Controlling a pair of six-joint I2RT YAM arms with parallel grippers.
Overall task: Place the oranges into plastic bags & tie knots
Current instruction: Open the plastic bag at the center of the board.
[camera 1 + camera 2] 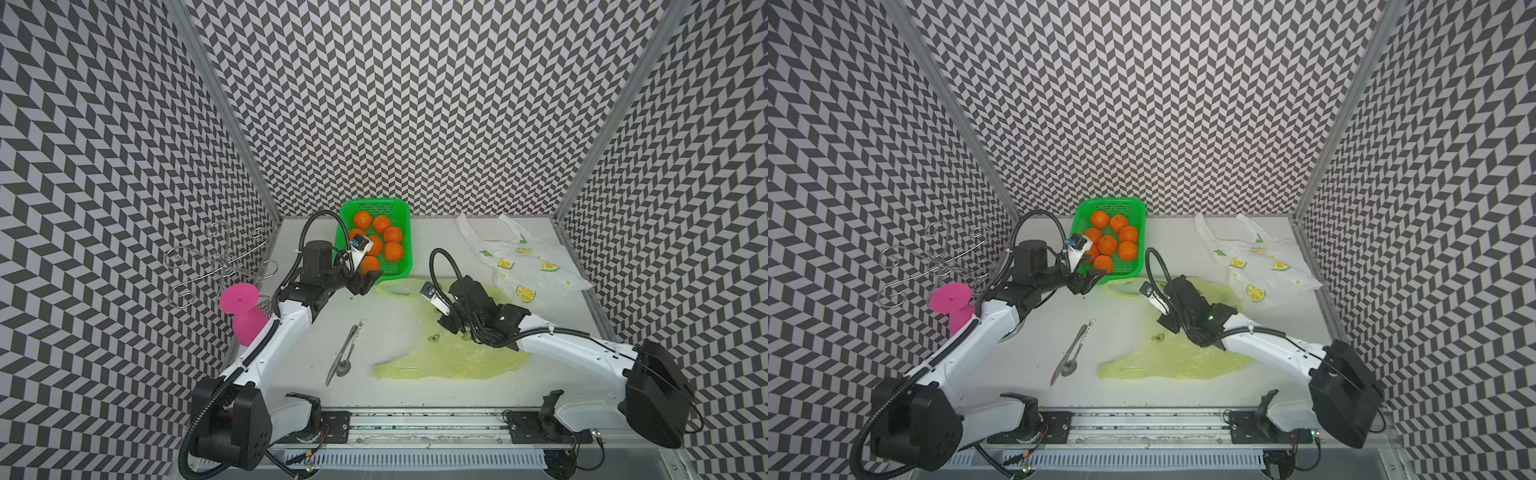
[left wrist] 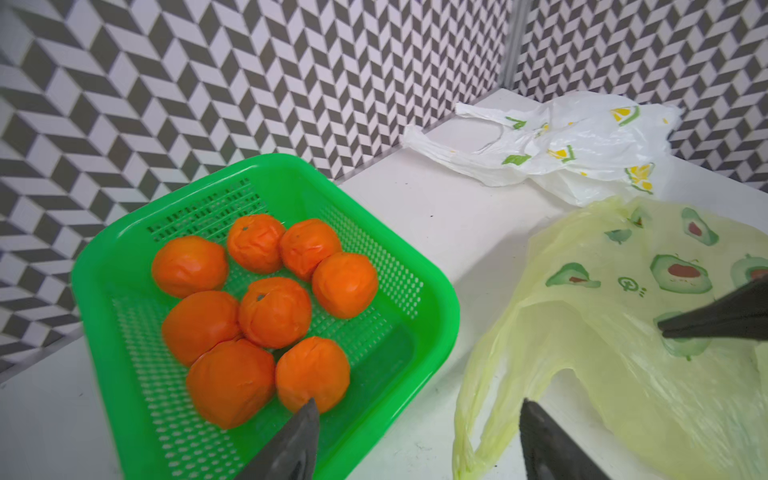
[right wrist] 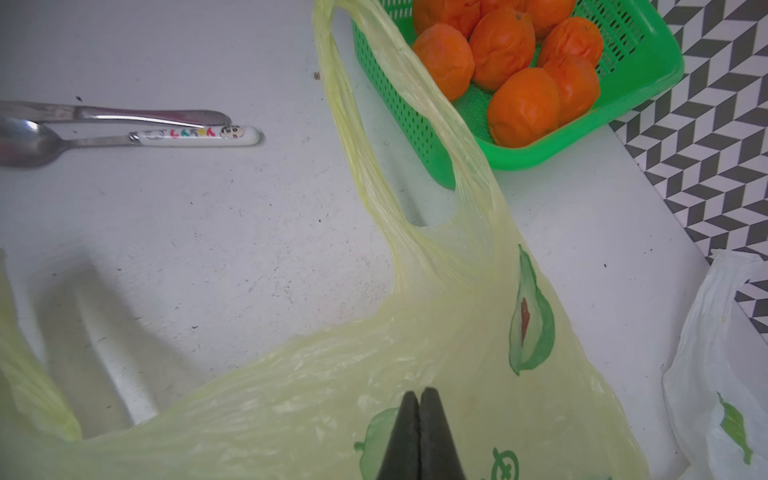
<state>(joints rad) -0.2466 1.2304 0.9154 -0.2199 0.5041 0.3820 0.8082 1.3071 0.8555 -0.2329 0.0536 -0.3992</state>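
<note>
The white table (image 1: 299,374) carries a green basket (image 1: 374,205) just behind the left claw (image 1: 368,279). A yellow-green bag (image 1: 440,361) is partly up off the table, from beside the left claw to under the right claw (image 3: 419,395). A white bag (image 1: 536,266) lies crumpled beyond the right claw. A knife (image 1: 337,359) and a spoon (image 1: 344,368) lie close together, in front of the left claw.
</note>
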